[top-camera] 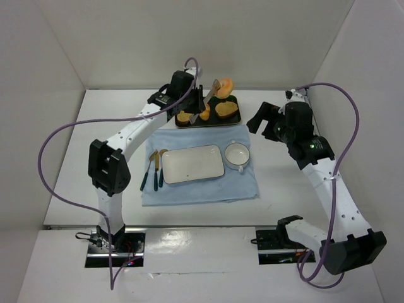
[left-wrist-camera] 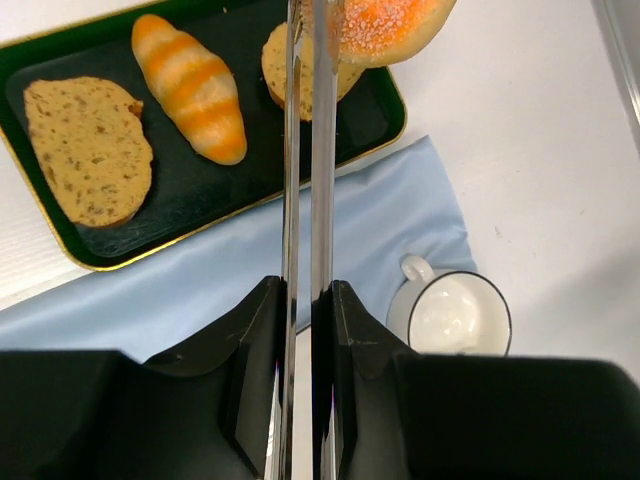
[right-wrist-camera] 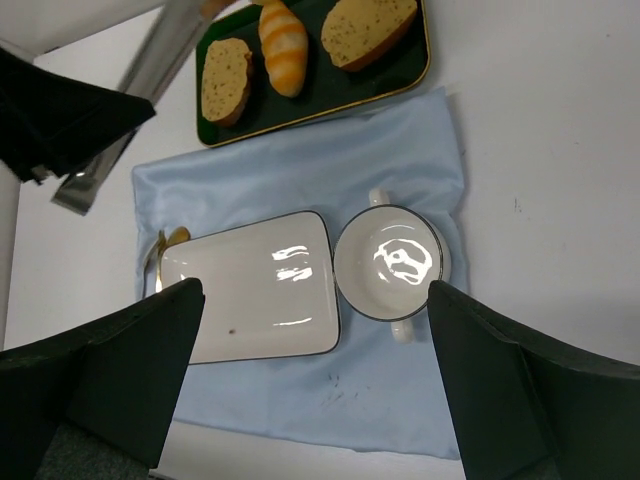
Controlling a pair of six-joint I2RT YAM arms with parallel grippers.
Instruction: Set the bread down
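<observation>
Steel tongs point(left-wrist-camera: 305, 150) are clamped between the fingers of the left gripper point(left-wrist-camera: 303, 300), and their tips pinch the bread point(left-wrist-camera: 385, 25) (sugar-speckled, orange), held in the air above the green tray point(left-wrist-camera: 180, 200). A striped roll point(left-wrist-camera: 190, 85) and toast point(left-wrist-camera: 88, 145) lie on that tray. The right gripper point(right-wrist-camera: 315, 295) hangs spread wide and empty to the right of the white plate point(right-wrist-camera: 250, 290) and cup point(right-wrist-camera: 390, 262) on the blue cloth point(right-wrist-camera: 400, 150).

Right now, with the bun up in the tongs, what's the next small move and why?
Probably swing the left gripper toward the white rectangular plate: the tongs hold the bread up above the tray, and the plate lies bare.
</observation>
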